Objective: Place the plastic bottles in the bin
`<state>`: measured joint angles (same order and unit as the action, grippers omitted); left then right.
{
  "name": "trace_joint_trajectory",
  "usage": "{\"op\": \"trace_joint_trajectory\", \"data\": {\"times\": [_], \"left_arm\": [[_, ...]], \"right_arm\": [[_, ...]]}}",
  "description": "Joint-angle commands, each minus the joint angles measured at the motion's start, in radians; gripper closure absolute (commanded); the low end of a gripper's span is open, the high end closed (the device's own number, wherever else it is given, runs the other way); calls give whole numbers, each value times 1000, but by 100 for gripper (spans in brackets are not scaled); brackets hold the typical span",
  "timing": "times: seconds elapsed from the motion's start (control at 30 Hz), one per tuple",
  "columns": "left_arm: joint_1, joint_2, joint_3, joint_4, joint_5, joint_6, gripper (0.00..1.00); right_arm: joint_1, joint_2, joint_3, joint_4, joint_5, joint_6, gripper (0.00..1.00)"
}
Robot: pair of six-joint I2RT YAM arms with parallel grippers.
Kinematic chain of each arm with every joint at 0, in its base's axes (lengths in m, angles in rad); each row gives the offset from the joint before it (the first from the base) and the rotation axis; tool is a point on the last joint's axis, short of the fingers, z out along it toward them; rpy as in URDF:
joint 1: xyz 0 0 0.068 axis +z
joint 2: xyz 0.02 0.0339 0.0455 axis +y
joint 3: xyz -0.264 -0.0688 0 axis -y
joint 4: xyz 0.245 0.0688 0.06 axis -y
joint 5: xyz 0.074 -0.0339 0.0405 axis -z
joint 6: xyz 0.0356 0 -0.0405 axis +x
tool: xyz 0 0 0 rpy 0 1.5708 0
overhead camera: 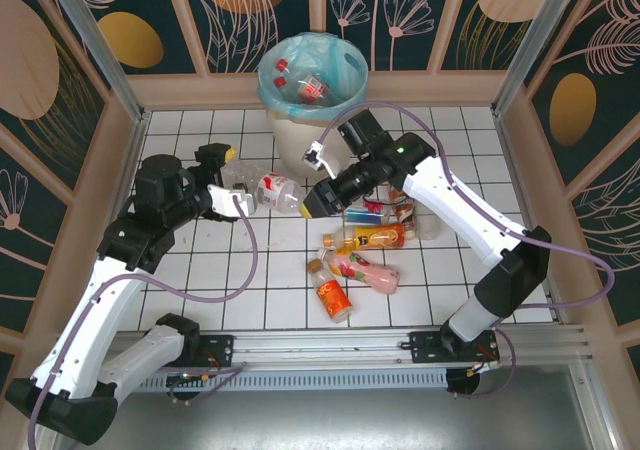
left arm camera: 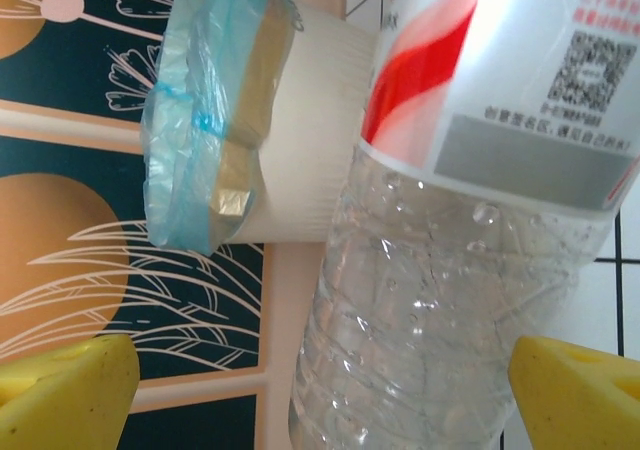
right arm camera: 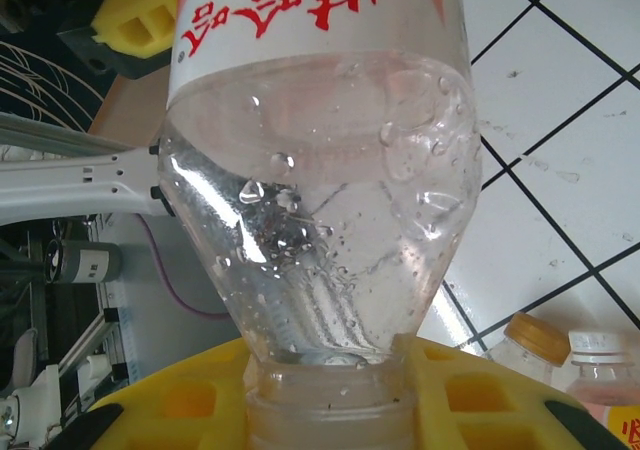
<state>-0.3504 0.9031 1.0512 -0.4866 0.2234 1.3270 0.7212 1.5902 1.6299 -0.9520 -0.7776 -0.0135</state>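
A clear plastic bottle with a red label hangs level above the tiles between both grippers. My right gripper is shut on its neck; in the right wrist view the neck sits between the yellow pads of that gripper. My left gripper stands open around the bottle's base. In the left wrist view the bottle lies between the wide-apart fingertips, with a gap on the left side. The bin, lined with a light blue bag, stands at the back with bottles inside.
Loose bottles lie under and beside the right arm: an orange one, a pink one, a red-labelled one and a clear one. Two capped bottles show low in the right wrist view. Walls enclose the tiled floor.
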Motion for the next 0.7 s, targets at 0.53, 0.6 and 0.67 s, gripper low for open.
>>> {"op": "trace_joint_trajectory", "data": {"times": [0.53,0.6,0.67], "left_arm": [[1,-4,4,-6,-36,70,1],[2,0,8,-8,-30,69,1],[2,3,7,-9,-30,72,2]], "right_arm": [[7,-75,52,-36,-97,-34,94],[9,-70,60,-41,-95,-32,94],[11,-72,67,-47,-95,-35,94]]}}
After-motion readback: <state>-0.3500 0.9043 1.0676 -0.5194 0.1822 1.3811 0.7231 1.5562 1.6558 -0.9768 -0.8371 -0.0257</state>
